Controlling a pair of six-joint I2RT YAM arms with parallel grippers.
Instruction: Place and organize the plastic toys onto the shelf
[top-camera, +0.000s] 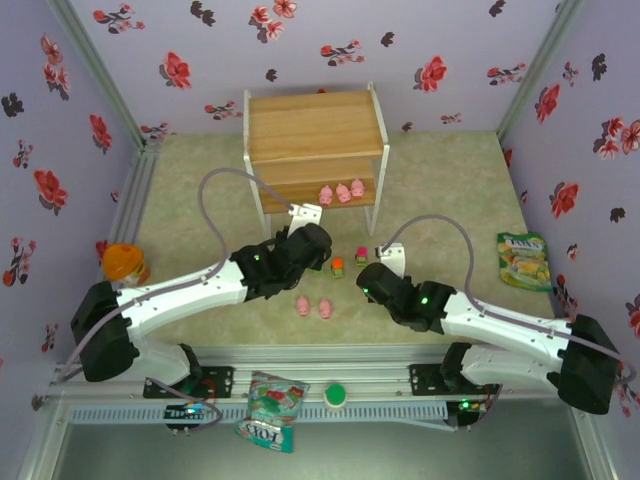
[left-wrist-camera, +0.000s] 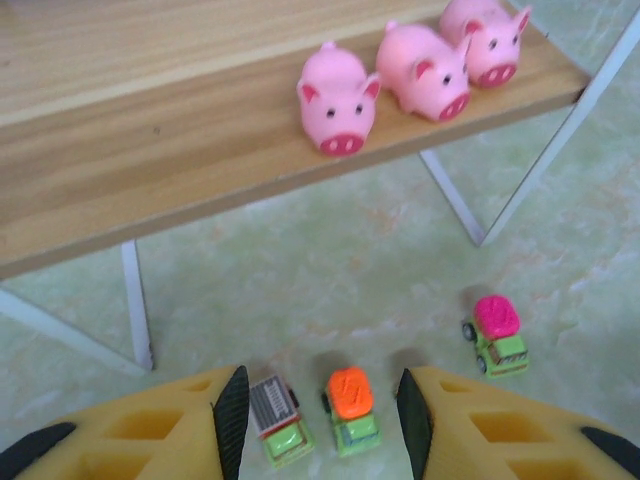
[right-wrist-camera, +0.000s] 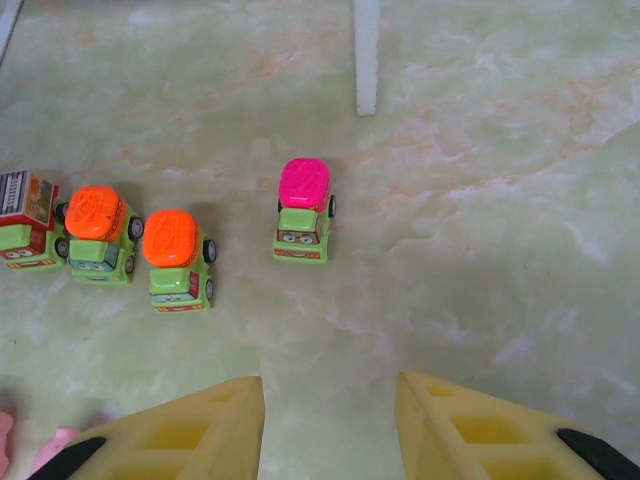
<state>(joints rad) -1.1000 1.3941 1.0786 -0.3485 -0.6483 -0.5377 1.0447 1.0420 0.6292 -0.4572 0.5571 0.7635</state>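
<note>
- Plastic toys: three small pink pig figures (left-wrist-camera: 338, 103) stand in a row at the right end of the lower board of the two-tier light wooden shelf (top-camera: 315, 125). The little cars sit on the pale green mat (right-wrist-camera: 500, 200) in front of it.
- The top view adds two more pink pigs (top-camera: 303, 306), side by side on the mat between the arms.
- The right wrist view takes in all four cars: a red-and-white-topped car (right-wrist-camera: 25, 222), two orange-topped green cars (right-wrist-camera: 97, 232) close beside it, and a pink-topped green car (right-wrist-camera: 303, 210) set apart, near a white shelf leg (right-wrist-camera: 366, 55).
- The left wrist view shows the shelved pigs' faces, snouts outward.
- Left gripper (left-wrist-camera: 323, 425): yellow fingers apart, clamping nothing. The red-and-white-topped car and one orange-topped car show in the gap; the fingers are well above them, not touching.
- Right gripper (right-wrist-camera: 330, 425): fingers apart and empty, over bare mat short of the pink-topped green car.
</note>
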